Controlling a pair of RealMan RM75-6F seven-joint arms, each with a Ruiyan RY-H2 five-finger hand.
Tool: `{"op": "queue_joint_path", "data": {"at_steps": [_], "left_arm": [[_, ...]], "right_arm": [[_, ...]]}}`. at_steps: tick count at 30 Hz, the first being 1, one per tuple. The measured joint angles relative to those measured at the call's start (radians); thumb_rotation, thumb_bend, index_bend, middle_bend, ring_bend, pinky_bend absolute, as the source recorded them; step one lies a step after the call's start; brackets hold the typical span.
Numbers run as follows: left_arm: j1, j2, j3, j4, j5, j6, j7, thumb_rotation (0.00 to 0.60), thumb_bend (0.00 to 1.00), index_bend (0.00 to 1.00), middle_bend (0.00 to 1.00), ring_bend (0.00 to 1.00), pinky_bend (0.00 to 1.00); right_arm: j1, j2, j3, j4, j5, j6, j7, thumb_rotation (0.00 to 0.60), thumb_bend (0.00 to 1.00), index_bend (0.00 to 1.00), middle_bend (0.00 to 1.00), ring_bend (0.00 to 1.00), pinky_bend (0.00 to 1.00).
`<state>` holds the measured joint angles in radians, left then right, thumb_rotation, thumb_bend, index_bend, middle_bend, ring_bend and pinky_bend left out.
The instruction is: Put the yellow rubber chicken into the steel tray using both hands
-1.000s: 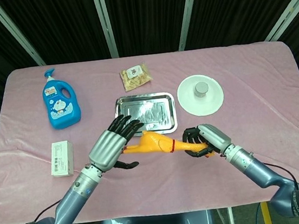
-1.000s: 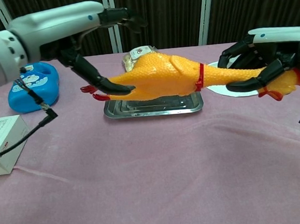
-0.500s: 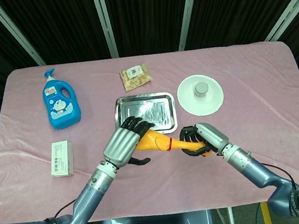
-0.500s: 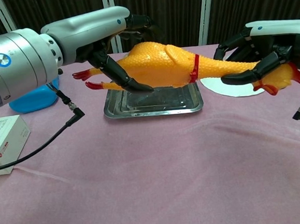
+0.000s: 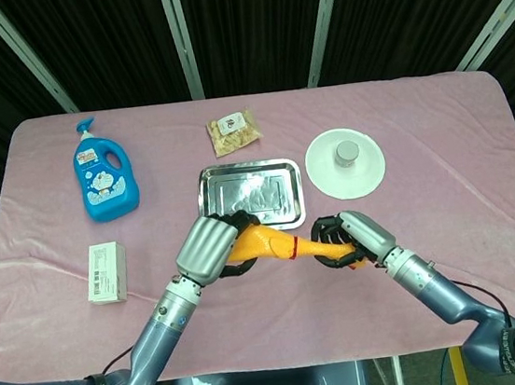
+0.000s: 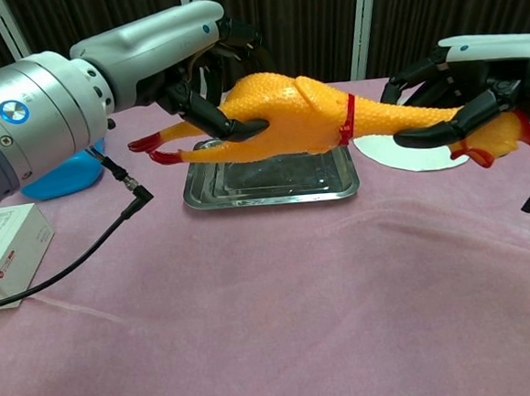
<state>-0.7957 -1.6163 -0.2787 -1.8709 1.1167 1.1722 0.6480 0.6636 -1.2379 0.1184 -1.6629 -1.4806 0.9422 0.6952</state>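
Yellow rubber chicken hung level in the air on the near side of the rectangular steel tray, left hand fingers wrapped round its body, right hand fingers clasping its neck.

I'm working in a staged lab cell — black curtains on metal poles behind a desk draped in pink cloth.
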Motion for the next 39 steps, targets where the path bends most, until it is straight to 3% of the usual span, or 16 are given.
{"op": "queue_joint_path", "data": {"at_steps": [4, 7, 8, 12, 14, 18, 25, 28, 32, 34, 36, 39], "left_arm": [[-0.004, -0.016, -0.002, 0.028, 0.029, 0.009, -0.04, 0.6, 0.79, 0.77, 0.88, 0.79, 0.85], [-0.005, -0.027, -0.002, 0.053, 0.051, 0.014, -0.074, 0.6, 0.73, 0.72, 0.84, 0.76, 0.85], [-0.006, -0.029, -0.001, 0.059, 0.056, 0.014, -0.081, 0.6, 0.65, 0.65, 0.77, 0.69, 0.8], [-0.005, -0.027, 0.007, 0.063, 0.065, 0.013, -0.101, 0.6, 0.19, 0.26, 0.36, 0.3, 0.4], [-0.004, -0.014, 0.013, 0.056, 0.053, 0.002, -0.094, 0.6, 0.09, 0.15, 0.25, 0.19, 0.28], [-0.007, 0.014, 0.017, 0.031, 0.014, -0.015, -0.061, 0.6, 0.05, 0.07, 0.17, 0.13, 0.23], [-0.016, 0.023, 0.014, 0.015, -0.001, -0.019, -0.057, 0.6, 0.05, 0.11, 0.18, 0.13, 0.23], [-0.018, 0.014, 0.015, 0.021, -0.001, -0.017, -0.066, 0.6, 0.1, 0.15, 0.22, 0.16, 0.25], [-0.024, -0.002, 0.014, 0.033, -0.002, -0.016, -0.08, 0.6, 0.29, 0.24, 0.32, 0.25, 0.36], [-0.028, -0.01, 0.014, 0.04, 0.0, -0.013, -0.078, 0.6, 0.41, 0.35, 0.44, 0.36, 0.49], [-0.03, -0.018, 0.014, 0.047, 0.007, -0.006, -0.077, 0.6, 0.58, 0.51, 0.62, 0.54, 0.66], [-0.03, -0.035, 0.01, 0.056, 0.034, 0.018, -0.092, 0.6, 0.75, 0.66, 0.77, 0.68, 0.77]], "right_arm": [[-0.002, 0.002, -0.001, -0.005, -0.007, 0.007, 0.009, 0.6, 0.56, 1.0, 0.78, 0.77, 0.91], [-0.003, 0.001, -0.001, -0.004, -0.009, 0.01, 0.013, 0.6, 0.57, 1.0, 0.78, 0.77, 0.91], [-0.003, -0.001, -0.001, -0.002, -0.008, 0.01, 0.013, 0.6, 0.57, 1.0, 0.78, 0.77, 0.91], [-0.003, -0.002, 0.0, 0.004, -0.004, 0.009, 0.016, 0.6, 0.57, 1.0, 0.78, 0.77, 0.91], [-0.002, -0.002, 0.001, 0.008, -0.002, 0.008, 0.02, 0.6, 0.57, 1.0, 0.78, 0.77, 0.91], [-0.001, -0.001, 0.003, 0.011, -0.002, 0.008, 0.025, 0.6, 0.57, 1.0, 0.78, 0.77, 0.91], [-0.001, 0.0, 0.004, 0.012, -0.006, 0.013, 0.035, 0.6, 0.58, 1.0, 0.78, 0.77, 0.91], [-0.002, 0.002, 0.003, 0.009, -0.009, 0.016, 0.043, 0.6, 0.58, 1.0, 0.78, 0.77, 0.91], [-0.003, 0.006, 0.0, 0.001, -0.024, 0.023, 0.051, 0.6, 0.58, 1.0, 0.78, 0.77, 0.91], [-0.003, 0.007, -0.001, -0.003, -0.028, 0.025, 0.06, 0.6, 0.58, 1.0, 0.78, 0.77, 0.91], [-0.003, 0.011, -0.004, -0.01, -0.039, 0.027, 0.074, 0.6, 0.58, 1.0, 0.78, 0.77, 0.91], [-0.003, 0.018, -0.011, -0.014, -0.057, 0.033, 0.073, 0.6, 0.58, 1.0, 0.78, 0.77, 0.91]]}}
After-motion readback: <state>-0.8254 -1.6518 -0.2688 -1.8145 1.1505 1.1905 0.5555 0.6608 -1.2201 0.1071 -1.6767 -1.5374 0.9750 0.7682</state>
